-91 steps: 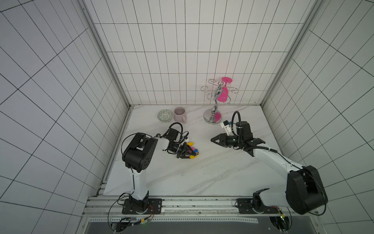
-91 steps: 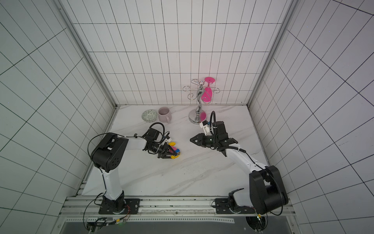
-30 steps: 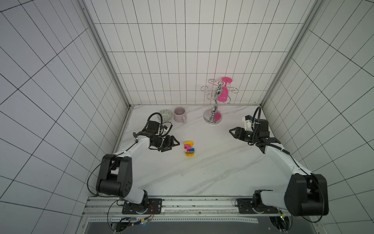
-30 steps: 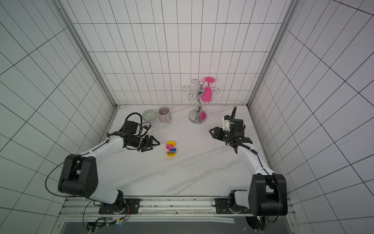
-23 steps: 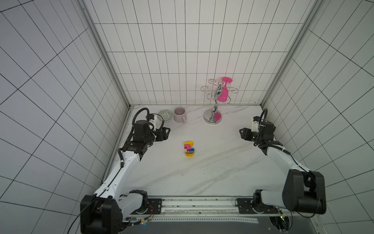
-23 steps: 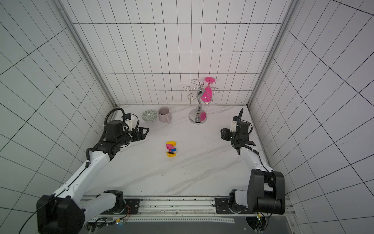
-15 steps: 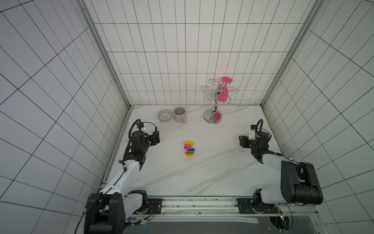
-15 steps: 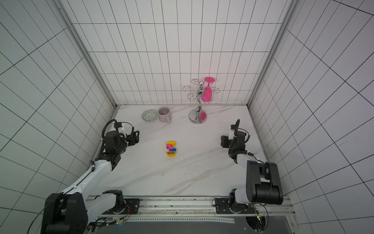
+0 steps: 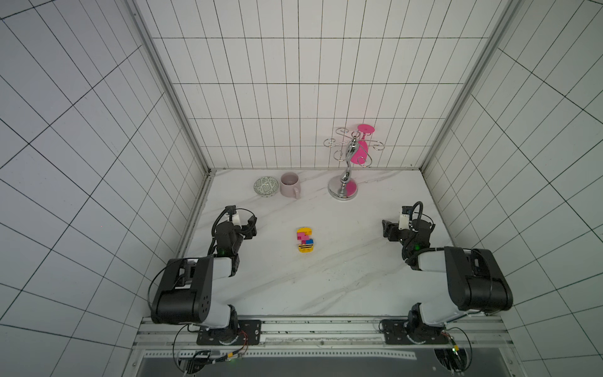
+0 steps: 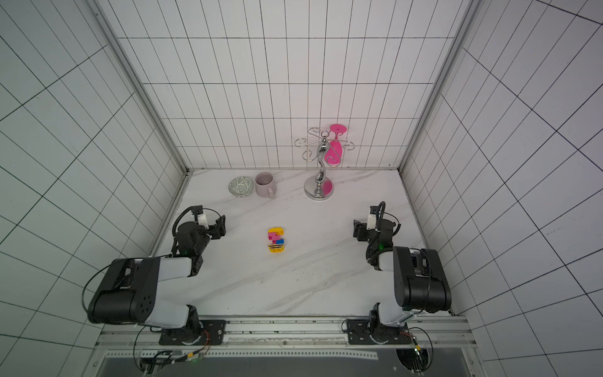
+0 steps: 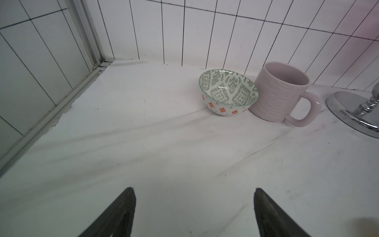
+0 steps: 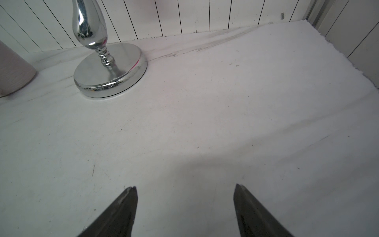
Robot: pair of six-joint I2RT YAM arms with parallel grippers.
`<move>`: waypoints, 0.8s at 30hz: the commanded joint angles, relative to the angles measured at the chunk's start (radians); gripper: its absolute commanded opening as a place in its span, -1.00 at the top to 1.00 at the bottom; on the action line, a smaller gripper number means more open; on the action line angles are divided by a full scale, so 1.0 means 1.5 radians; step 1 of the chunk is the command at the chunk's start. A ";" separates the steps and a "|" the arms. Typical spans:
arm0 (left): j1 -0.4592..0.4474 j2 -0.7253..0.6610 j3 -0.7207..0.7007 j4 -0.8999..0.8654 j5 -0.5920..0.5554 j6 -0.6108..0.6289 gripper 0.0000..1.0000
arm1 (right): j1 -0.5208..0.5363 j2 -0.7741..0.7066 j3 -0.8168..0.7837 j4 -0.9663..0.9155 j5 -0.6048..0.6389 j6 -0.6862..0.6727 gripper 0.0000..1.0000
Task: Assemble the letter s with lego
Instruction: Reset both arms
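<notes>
The letter s (image 9: 305, 240) lies flat on the table (image 9: 326, 277), well apart from the mug (image 9: 290, 184), on the robot's side of it. It looks small, light and hard, but it may snap apart at the joins. It seems best to pinch it across the middle. The left pincer (image 11: 193, 189), nearer the mug, and the right pincer (image 12: 185, 186) both gape wide and hold nothing.

The letter s (image 10: 276, 240) (yellow ends, pink and blue middle) lies on the table (image 10: 310, 277).

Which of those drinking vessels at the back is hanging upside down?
The pink glass, hung foot-up on the chrome rack; the mug stands upright on the table.
</notes>
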 commanded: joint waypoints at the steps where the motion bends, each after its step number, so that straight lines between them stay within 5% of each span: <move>1: 0.006 0.033 0.029 0.083 0.001 0.018 -0.68 | 0.006 0.001 0.023 0.022 0.014 -0.017 -0.79; 2: 0.007 0.008 0.072 -0.047 -0.036 0.003 -0.75 | 0.007 0.001 0.023 0.022 0.015 -0.017 -0.97; 3: 0.006 0.015 0.073 -0.059 -0.054 0.000 -0.85 | 0.007 0.000 0.022 0.023 0.016 -0.017 -0.97; 5: 0.006 0.047 0.038 0.076 -0.061 -0.005 -0.94 | 0.007 -0.002 0.020 0.024 0.016 -0.017 -0.97; 6: 0.007 0.035 0.046 0.044 -0.088 -0.014 -0.98 | 0.007 -0.002 0.020 0.024 0.015 -0.017 -0.97; 8: 0.007 0.008 0.076 -0.062 -0.094 -0.017 -0.96 | 0.007 -0.002 0.020 0.023 0.015 -0.017 -0.97; 13: 0.004 0.037 0.050 0.030 -0.089 -0.006 -0.98 | 0.009 -0.002 0.021 0.022 0.018 -0.018 -0.97; 24: 0.004 0.016 0.071 -0.047 -0.090 -0.010 -0.96 | 0.011 -0.004 0.021 0.017 0.024 -0.018 -0.97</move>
